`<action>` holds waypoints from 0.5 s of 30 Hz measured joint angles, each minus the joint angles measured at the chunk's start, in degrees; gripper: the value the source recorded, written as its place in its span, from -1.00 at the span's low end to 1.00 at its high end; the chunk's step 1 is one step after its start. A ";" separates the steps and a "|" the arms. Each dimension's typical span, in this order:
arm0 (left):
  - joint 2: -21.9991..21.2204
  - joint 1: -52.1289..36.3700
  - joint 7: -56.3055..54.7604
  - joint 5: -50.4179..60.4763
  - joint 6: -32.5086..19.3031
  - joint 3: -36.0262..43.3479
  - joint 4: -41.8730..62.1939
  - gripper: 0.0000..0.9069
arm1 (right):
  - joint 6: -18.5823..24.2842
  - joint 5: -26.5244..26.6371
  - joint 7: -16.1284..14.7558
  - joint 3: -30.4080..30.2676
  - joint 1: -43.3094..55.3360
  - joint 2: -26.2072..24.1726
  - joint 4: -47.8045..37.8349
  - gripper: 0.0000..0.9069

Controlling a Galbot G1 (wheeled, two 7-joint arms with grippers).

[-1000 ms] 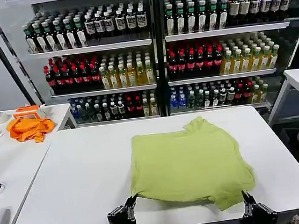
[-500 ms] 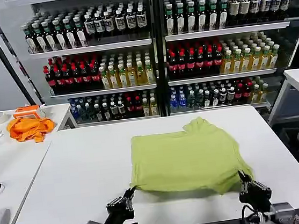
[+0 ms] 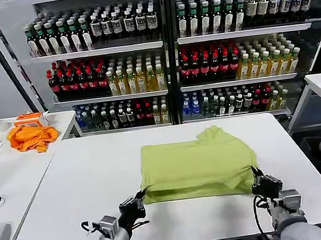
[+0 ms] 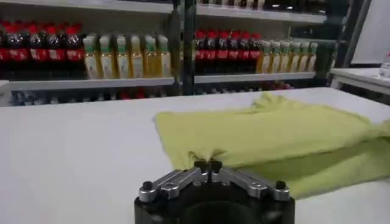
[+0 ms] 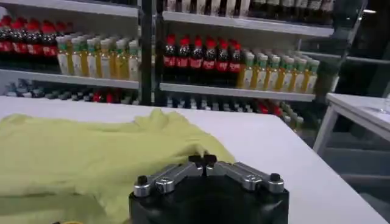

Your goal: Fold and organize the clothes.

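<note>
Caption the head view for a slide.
Left pincer and right pincer pinch the lime T-shirt at its near corners on the white table.

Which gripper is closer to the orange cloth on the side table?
Left. The left gripper pinches the T-shirt's near left corner, on the same side as the orange cloth; the right gripper holds the opposite corner, farther away.

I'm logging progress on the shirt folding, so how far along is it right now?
Early stage. Done: the T-shirt lies on the white table. In hand: the left gripper and right gripper each pinch a near corner, carrying the hem toward the collar. Left: finishing this fold, the remaining folds, tidying.
</note>
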 measured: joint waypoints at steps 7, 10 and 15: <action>-0.70 -1.62 -0.20 0.55 -0.15 0.67 2.13 1.00 | -0.33 -1.64 -1.94 -0.30 0.28 0.61 -0.97 1.00; -1.04 -1.58 -0.31 0.68 -0.10 0.54 2.32 1.00 | -0.13 -2.19 -2.38 0.21 -0.37 0.77 -0.91 1.00; -1.61 -0.55 -0.39 1.11 -0.10 -0.05 1.80 1.00 | -0.20 -2.30 -2.61 2.08 -2.70 1.22 0.12 1.00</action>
